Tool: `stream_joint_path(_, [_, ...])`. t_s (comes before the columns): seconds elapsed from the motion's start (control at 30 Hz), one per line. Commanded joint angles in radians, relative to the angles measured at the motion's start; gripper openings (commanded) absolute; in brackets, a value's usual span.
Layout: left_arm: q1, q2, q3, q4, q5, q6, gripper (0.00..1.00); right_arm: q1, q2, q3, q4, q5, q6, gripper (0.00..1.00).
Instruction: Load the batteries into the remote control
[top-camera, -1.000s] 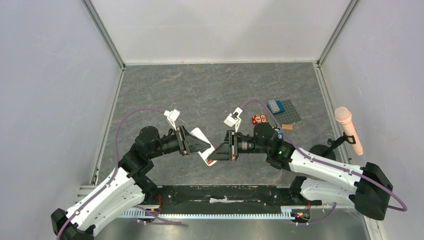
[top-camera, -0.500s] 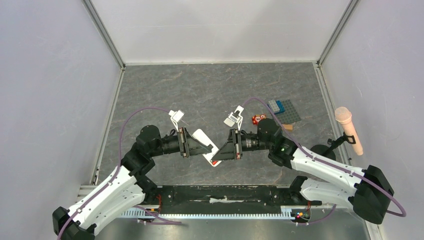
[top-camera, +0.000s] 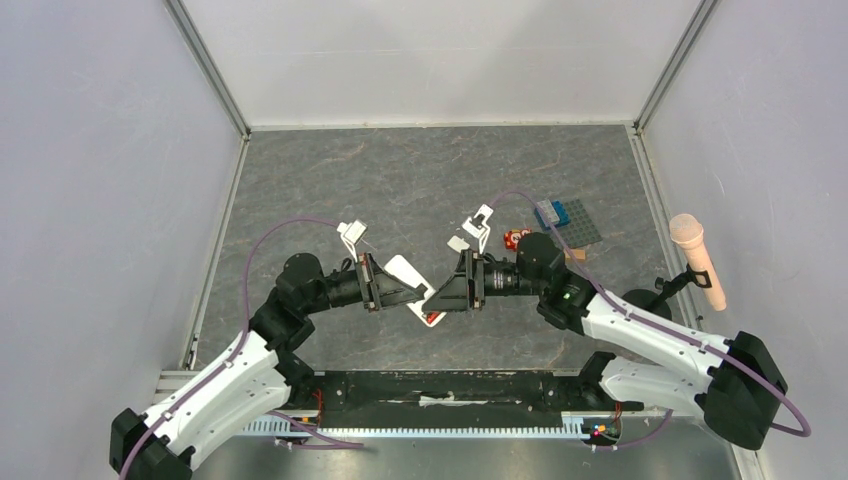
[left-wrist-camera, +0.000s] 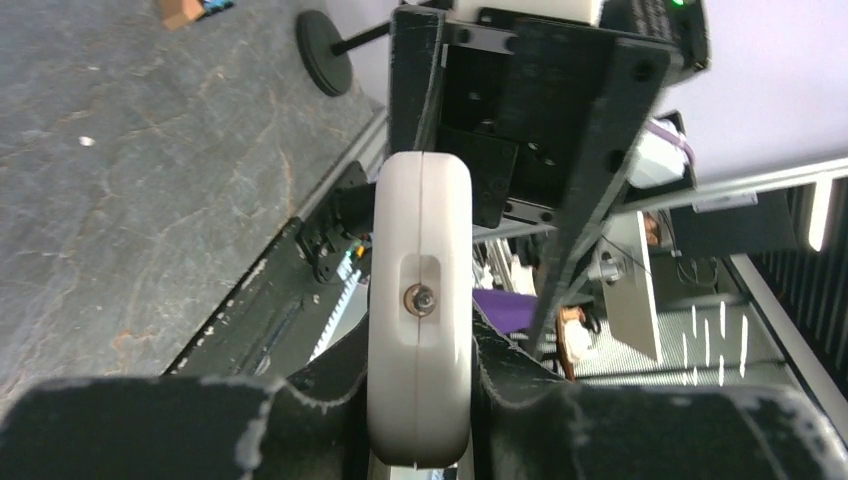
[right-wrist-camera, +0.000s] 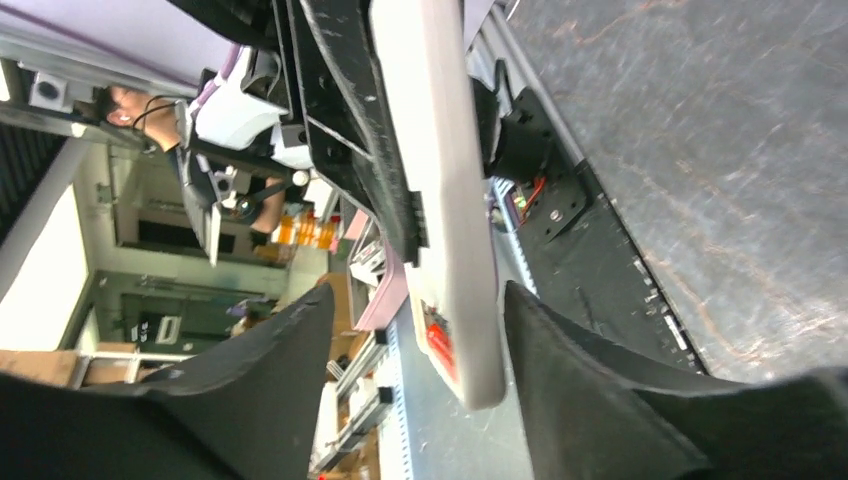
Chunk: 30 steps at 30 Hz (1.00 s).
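My left claw (left-wrist-camera: 420, 415) is clamped on the remote control (left-wrist-camera: 420, 250), edge-on above the table (top-camera: 400, 180); my right claw (right-wrist-camera: 418, 300) has its jaws apart, straddling the remote's other end; one pad possibly touching, hard to tell.

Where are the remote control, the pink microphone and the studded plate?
remote control (left-wrist-camera: 420, 225), left wrist view, its narrow white edge.
pink microphone (top-camera: 689, 234), top view, its rounded head.
studded plate (top-camera: 580, 227), top view, its bare studs.
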Motion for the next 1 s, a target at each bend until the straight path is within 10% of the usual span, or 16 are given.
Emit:
stream_joint_path(0.0, [0.028,-0.009,-0.028,0.015,-0.078,-0.039,0.02,-0.017,-0.003,0.074,0.016,0.106,-0.042,0.70])
stream_joint_path(0.37, [0.363,-0.098,-0.155,-0.051,-0.054,-0.086,0.02,-0.097,0.034,0.167,-0.281,0.431,-0.333,0.64])
stream_joint_path(0.6, [0.420,-0.042,-0.166,-0.009,-0.056,-0.104,0.02,-0.097,0.337,0.344,-0.463,0.810,-0.691,0.57])
stream_joint_path(0.97, [0.438,0.099,-0.174,0.104,-0.053,-0.132,0.02,-0.106,0.809,0.633,-0.567,0.926,-0.958,0.52])
